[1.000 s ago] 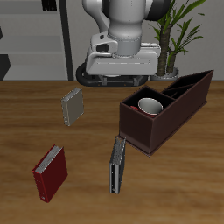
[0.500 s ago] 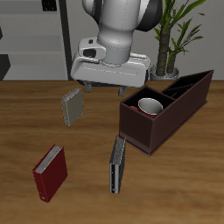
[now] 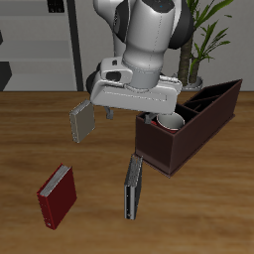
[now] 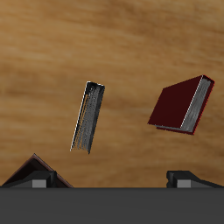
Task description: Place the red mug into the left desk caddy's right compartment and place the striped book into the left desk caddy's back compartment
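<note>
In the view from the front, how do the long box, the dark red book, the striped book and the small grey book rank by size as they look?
Largest to smallest:
1. right desk caddy
2. dark red book
3. striped book, close to the red one, seen mostly edge-on, so unsure
4. small grey book, farther back

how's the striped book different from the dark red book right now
The thin grey striped book stands on edge near the table's front edge, showing its striped side, close to the long dark maroon desk caddy. The thicker dark red book shows its plain red cover and pale page edges, farther from the caddy. Both lie loose on the wooden table, ungripped.
</note>
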{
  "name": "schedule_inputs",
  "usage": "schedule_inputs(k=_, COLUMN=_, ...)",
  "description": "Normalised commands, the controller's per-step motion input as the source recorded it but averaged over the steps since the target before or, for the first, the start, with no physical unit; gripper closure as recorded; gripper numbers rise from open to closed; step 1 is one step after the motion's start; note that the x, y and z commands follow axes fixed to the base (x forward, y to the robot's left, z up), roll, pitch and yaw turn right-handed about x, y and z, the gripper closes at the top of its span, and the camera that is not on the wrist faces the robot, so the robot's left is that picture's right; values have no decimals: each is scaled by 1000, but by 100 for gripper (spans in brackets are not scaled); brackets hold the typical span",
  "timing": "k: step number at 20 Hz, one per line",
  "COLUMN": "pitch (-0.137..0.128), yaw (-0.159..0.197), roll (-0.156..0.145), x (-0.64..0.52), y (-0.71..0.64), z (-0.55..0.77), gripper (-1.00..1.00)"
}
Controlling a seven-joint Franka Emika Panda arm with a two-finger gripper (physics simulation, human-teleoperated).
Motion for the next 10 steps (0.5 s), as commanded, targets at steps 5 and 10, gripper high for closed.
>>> schedule_inputs(k=5, pitch=-34, yaw=-8, roll=32, x=207, y=201, z=-136, gripper=-100)
schedule_inputs(k=10, pitch=-25, yaw=-24, roll=23, x=190, y=14, z=-253, gripper=-100)
